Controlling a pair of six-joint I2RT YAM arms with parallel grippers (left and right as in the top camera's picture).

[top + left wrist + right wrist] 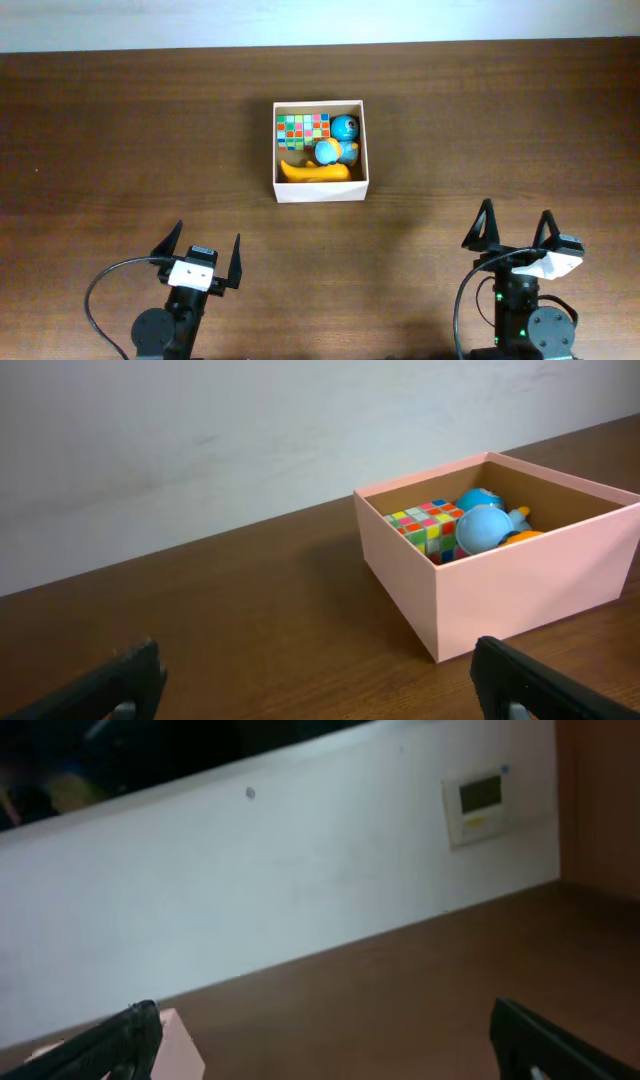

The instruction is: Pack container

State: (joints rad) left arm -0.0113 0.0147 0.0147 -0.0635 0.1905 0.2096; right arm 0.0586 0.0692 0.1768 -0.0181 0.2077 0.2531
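Note:
The container (321,190) is a square white-walled box at the table's middle back. Inside it lie a multicoloured cube (302,127), a blue toy with a round head (341,138) and a yellow banana-shaped toy (318,172). The container also shows in the left wrist view (520,585), with the cube (428,525) and the blue toy (485,525) in it. Its corner shows in the right wrist view (180,1040). My left gripper (205,252) is open and empty near the front left. My right gripper (518,230) is open and empty near the front right. Both are well short of the container.
The dark wooden table (120,150) runs wide to both sides. A white wall (200,440) rises behind its far edge. A small wall panel with a display (483,805) hangs on that wall in the right wrist view.

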